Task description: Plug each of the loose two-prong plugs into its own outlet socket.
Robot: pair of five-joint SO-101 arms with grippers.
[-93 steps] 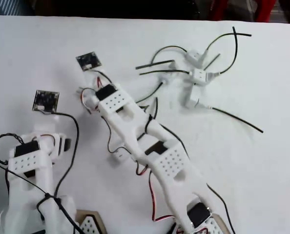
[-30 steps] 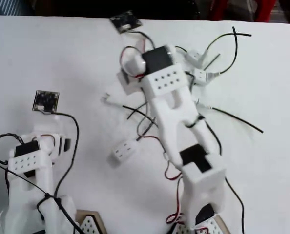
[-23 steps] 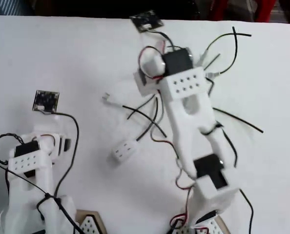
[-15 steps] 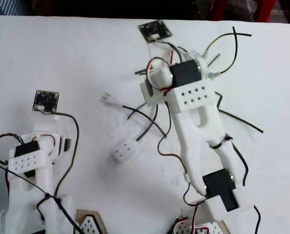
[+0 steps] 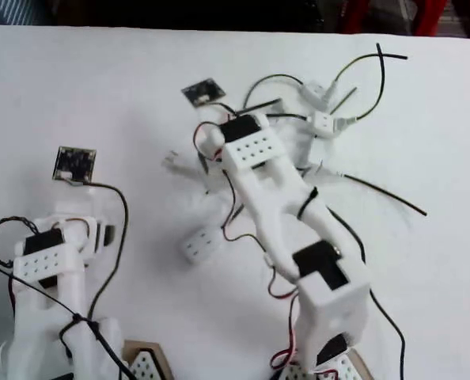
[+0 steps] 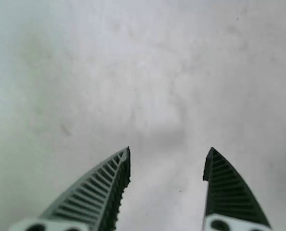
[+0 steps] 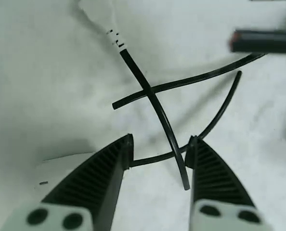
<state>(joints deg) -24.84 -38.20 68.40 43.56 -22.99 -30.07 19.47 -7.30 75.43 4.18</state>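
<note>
One right pincer (image 7: pixel 158 142), part open, astride wires (image 7: pixel 155 103)

L arm (image 5: pixel 51 265) folded back near its base, L gripper (image 6: pixel 169 150) facing down, jaws wide apart. R arm (image 5: pixel 278 202) extended fwd, angled left; R gripper (image 7: pixel 161 138) low, jaws parted.

bright, even light on a white table (image 5: pixel 61 79)

the table is lit flat and bright, seemingly from above. shadows are soft and short: a pale grey one hugs the near-left side of the white socket block (image 5: pixel 202 243), and faint thin ones trail the black cable (image 5: pixel 381 194). past the far edge the room falls dark. ahead of the left gripper (image 6: pixel 169 149) a dim smudge of shade lies on the surface; a similar soft patch sits beside the right gripper (image 7: pixel 161 138).
</note>
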